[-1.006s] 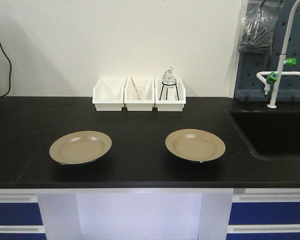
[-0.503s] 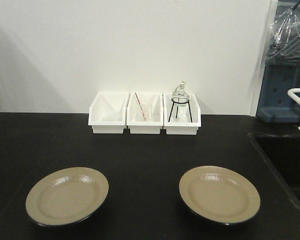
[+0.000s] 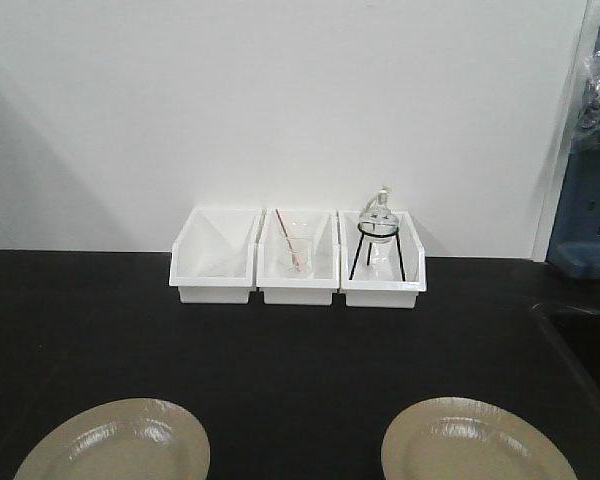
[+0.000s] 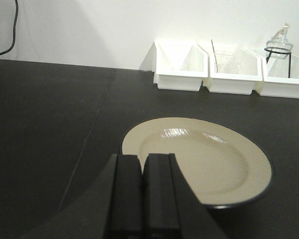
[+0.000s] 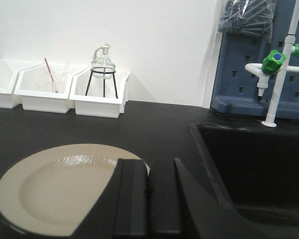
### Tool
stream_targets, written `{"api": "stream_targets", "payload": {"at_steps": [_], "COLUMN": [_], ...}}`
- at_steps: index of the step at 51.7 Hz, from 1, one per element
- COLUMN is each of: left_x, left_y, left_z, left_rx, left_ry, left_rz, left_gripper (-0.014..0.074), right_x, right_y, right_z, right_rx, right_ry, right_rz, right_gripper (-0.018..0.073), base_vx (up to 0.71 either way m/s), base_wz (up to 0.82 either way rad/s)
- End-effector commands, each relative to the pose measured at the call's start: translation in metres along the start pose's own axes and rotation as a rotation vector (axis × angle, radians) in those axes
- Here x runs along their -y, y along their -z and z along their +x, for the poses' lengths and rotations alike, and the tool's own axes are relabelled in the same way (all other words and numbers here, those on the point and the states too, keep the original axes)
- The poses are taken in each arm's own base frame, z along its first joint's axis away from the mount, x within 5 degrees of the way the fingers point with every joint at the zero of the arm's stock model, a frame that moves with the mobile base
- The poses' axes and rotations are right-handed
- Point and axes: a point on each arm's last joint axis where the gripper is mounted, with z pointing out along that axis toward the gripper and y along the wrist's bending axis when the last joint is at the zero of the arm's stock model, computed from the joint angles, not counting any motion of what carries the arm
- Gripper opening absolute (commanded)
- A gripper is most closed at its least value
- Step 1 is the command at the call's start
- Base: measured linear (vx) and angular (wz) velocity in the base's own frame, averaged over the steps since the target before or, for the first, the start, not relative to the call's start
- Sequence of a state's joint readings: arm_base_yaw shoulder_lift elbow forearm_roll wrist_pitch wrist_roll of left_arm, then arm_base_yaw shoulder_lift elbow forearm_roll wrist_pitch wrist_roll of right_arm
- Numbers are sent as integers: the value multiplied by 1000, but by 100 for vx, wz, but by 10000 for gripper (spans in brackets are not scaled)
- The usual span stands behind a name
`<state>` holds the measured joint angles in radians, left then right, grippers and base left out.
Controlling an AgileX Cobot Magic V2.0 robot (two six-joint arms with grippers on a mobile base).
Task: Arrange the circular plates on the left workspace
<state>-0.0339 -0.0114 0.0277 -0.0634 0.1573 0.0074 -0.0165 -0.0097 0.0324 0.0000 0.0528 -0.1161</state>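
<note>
Jaws, closed and empty, hung near the glossy tan round left plate (image 4: 204, 157) and right plate (image 5: 52, 189) on the matte black bench (image 3: 280, 360), apparently staged for grasping.

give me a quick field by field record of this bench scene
plates: left plate and right plate, flat on the countertop, apart
bins: three white bins in a row at the wall
flask: glass flask standing in the rightmost bin
left gripper: shut, holding nothing, facing the left plate
right gripper: shut, holding nothing, facing the right plate
sink: right of the right plate
</note>
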Motion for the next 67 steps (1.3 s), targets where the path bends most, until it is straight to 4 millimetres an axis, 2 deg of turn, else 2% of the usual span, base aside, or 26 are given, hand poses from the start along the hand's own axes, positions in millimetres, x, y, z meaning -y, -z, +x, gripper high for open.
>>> {"api": "stream_targets", "payload": {"at_steps": [1, 32, 37, 41, 46, 52, 57, 61, 67], "left_x": [0, 0, 0, 0, -3, -3, -1, 2, 8], "left_y": [0, 0, 1, 4, 15, 25, 19, 7, -28], "left_z": [-2, -2, -6, -21, -55, -92, -115, -132, -154], "left_rx": [80, 80, 129, 252, 470, 557, 497, 414, 200], "left_ry": [6, 6, -5, 75, 345, 440, 500, 514, 510], "left_rz": [6, 6, 6, 12, 47, 69, 75, 74, 62], "left_gripper": [2, 2, 2, 2, 2, 2, 2, 2, 2], "right_x": [0, 0, 0, 0, 0, 0, 0, 0, 0], "right_y": [1, 1, 1, 1, 1, 1, 1, 1, 1], "right_z": [-2, -2, -2, -2, -2, -2, -2, -2, -2], "right_rx": [75, 75, 75, 75, 75, 75, 75, 75, 75], "right_ry": [16, 16, 16, 16, 16, 16, 16, 16, 16], "right_rz": [14, 14, 14, 14, 14, 14, 14, 14, 14], "right_gripper": [-3, -3, -3, -3, -3, -3, -3, -3, -3], "base_vx": [18, 7, 0, 0, 0, 0, 0, 0, 0], "base_wz": [0, 0, 0, 0, 0, 0, -1, 0, 0]}}
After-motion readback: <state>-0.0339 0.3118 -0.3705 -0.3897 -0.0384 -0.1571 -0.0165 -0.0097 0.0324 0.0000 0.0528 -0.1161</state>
